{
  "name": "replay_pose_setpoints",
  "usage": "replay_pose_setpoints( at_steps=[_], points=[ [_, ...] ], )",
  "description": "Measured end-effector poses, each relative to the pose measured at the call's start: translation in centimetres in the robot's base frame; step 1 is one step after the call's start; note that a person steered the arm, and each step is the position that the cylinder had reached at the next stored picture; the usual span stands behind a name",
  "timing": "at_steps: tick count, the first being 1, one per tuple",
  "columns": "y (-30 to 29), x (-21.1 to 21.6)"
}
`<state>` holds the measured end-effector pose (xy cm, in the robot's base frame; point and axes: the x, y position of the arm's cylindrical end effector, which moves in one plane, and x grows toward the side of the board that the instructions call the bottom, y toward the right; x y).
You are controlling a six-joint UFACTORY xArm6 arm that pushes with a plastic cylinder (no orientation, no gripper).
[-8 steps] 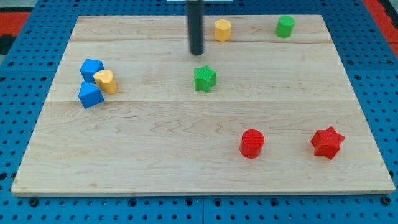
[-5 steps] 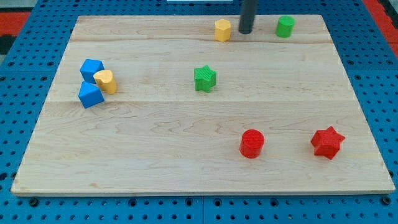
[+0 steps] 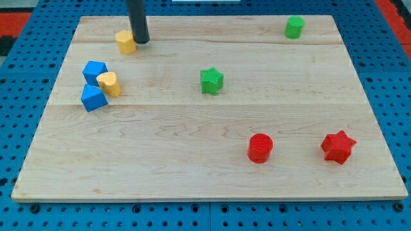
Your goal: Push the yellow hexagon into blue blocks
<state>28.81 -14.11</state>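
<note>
Since we carry no hand, only a rod, nothing is grasped: our tip (image 3: 140, 41) touches the yellow hexagon's (image 3: 126, 42) right face, far-left on the bench (image 3: 192, 160). Light, rigid, slippery; contact its far-right side toward the blue blocks (image 3: 94, 83).

Bright, even overhead lighting; pale wooden board (image 3: 192, 128) without glare. Short soft shadows beneath red cylinder block (image 3: 260, 147) and red star block (image 3: 338, 146). Focus sharp throughout; no edge distortion.
</note>
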Motion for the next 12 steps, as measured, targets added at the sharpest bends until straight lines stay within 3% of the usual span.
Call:
replay_pose_setpoints(
  at_steps=[2,3,6,10,12],
  points=[
    [-3.8,-2.9],
    [-8.5,-1.9],
    [-6.4,4.9],
    [-8.5,4.9],
    [-5.8,5.1]
  ],
)
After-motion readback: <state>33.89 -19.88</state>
